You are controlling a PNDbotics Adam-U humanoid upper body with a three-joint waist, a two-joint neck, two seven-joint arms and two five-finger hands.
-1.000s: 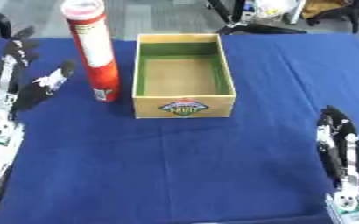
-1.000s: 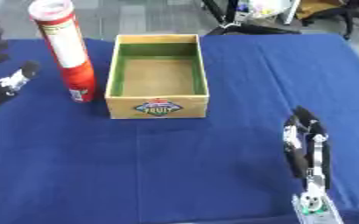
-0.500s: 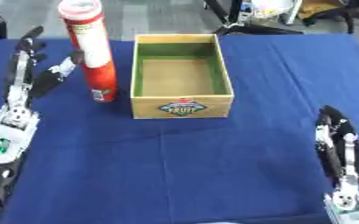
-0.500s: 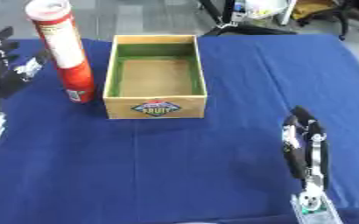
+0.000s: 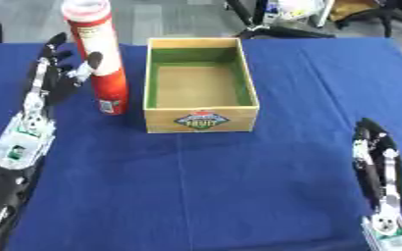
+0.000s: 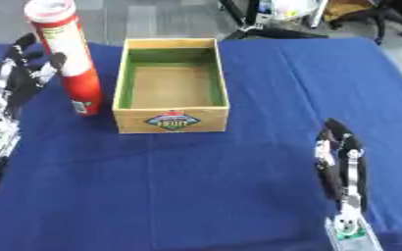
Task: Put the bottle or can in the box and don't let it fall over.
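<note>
A tall red can point(image 5: 99, 59) with a white lid stands upright on the blue table, just left of the cardboard box point(image 5: 201, 119). The box is open at the top, with green inner walls and nothing inside. My left hand point(image 5: 57, 73) is right beside the can's left side, open, its fingers stretched up and its thumb reaching toward the can; I cannot tell whether it touches. My right hand point(image 5: 376, 159) rests open near the lower right corner, fingers up, far from both.
The blue cloth point(image 5: 221, 186) covers the table in front of the box. Beyond the far edge is grey floor with chair bases point(image 5: 273, 27) and other clutter.
My left hand has moved down and rightward from the left edge to the can's side. The can, the box and my right hand have not moved.
</note>
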